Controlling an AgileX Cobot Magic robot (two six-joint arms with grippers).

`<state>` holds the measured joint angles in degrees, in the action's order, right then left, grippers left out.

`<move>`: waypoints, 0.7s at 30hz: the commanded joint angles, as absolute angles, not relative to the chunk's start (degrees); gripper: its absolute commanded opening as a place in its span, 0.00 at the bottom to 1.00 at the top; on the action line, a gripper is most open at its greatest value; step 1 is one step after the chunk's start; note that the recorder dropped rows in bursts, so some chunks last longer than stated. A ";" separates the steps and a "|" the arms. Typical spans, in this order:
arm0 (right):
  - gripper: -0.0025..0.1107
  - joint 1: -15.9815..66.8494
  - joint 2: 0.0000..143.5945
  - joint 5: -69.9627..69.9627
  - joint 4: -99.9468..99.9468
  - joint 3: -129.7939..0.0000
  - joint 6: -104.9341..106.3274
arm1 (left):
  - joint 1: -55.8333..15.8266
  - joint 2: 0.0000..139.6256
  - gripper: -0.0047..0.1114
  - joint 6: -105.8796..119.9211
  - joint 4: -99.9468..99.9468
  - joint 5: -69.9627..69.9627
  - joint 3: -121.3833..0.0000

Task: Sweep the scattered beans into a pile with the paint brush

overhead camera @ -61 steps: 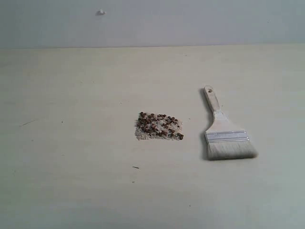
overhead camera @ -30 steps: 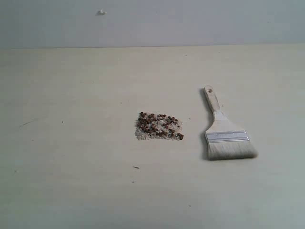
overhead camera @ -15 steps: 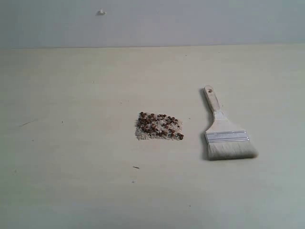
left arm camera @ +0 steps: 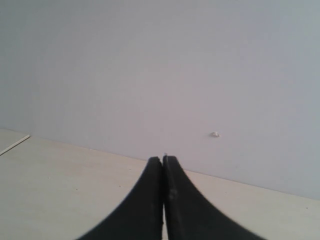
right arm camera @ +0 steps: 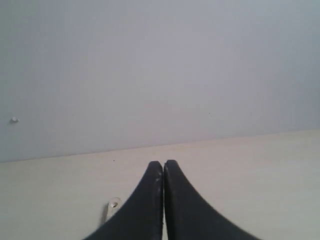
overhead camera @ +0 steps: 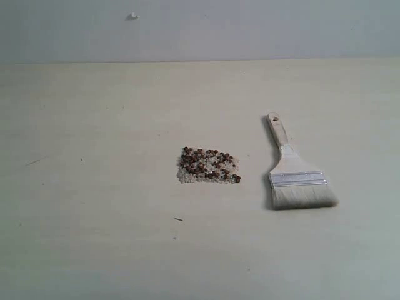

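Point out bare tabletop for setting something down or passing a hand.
Bare: the table left of the beans, the band behind them up to the wall, and the front strip. Right of the paint brush is free. Tightest: the gap between beans and brush.

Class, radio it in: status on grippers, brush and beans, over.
Left gripper, right gripper shut, empty. Paint brush lying untouched, apart from beans. Nothing between them.

Beans (overhead camera: 208,164): dark reddish-brown, speckled over whitish grit (overhead camera: 187,177).
Paint brush (overhead camera: 294,172): pale whitish bristles, silver ferrule, light wood handle.
Table (overhead camera: 94,156): pale cream, plain, with a few small dark flecks.
Wall (overhead camera: 250,28): flat grey-blue, one small white spot.
Left gripper (left arm camera: 163,159), right gripper (right arm camera: 163,162): plain black.
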<state>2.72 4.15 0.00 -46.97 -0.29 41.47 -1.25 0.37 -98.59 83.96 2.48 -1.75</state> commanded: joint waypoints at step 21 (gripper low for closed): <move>0.02 2.70 0.00 3.28 -48.03 0.00 40.67 | -1.11 0.00 0.04 -98.92 83.77 2.45 -1.57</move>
